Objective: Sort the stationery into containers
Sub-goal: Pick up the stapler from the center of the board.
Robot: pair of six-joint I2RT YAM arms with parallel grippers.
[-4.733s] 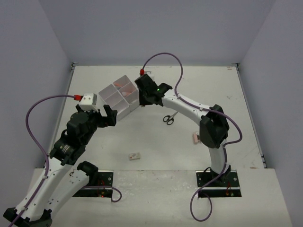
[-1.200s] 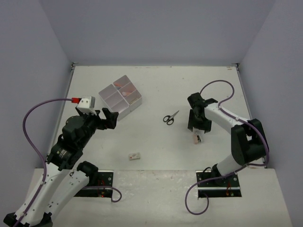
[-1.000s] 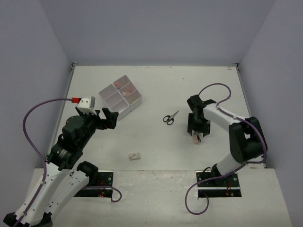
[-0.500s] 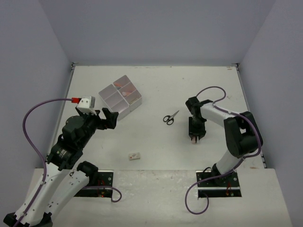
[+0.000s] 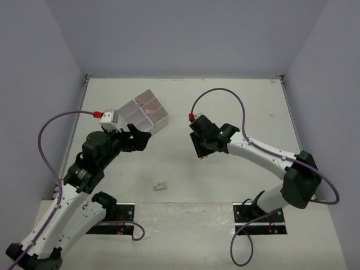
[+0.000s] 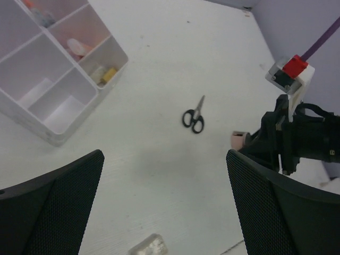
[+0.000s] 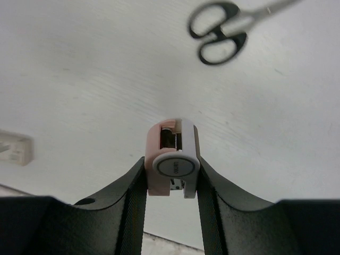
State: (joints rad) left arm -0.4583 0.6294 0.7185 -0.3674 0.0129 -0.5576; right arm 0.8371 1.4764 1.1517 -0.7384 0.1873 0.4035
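Translucent white six-compartment plastic bin (image 6: 74, 127) upper left, black-handled scissors (image 6: 194, 114) at centre, small pale eraser (image 6: 149, 246) at bottom edge, left gripper (image 6: 164, 159) spread wide.

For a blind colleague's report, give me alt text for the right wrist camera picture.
The right tool grips a small pink-and-white piece between its black fingers over a white table. Black-handled scissors lie beyond it, a small pale block at the left edge.

A white surface (image 5: 264, 95) is seen, closed in on three sides by a pale lavender back wall (image 5: 185, 39), left wall (image 5: 34, 84) and right wall (image 5: 337, 84). A fine streaked grain is shown on it in the right wrist view, and a small dark speck (image 5: 272, 116) is seen towards its far right corner.
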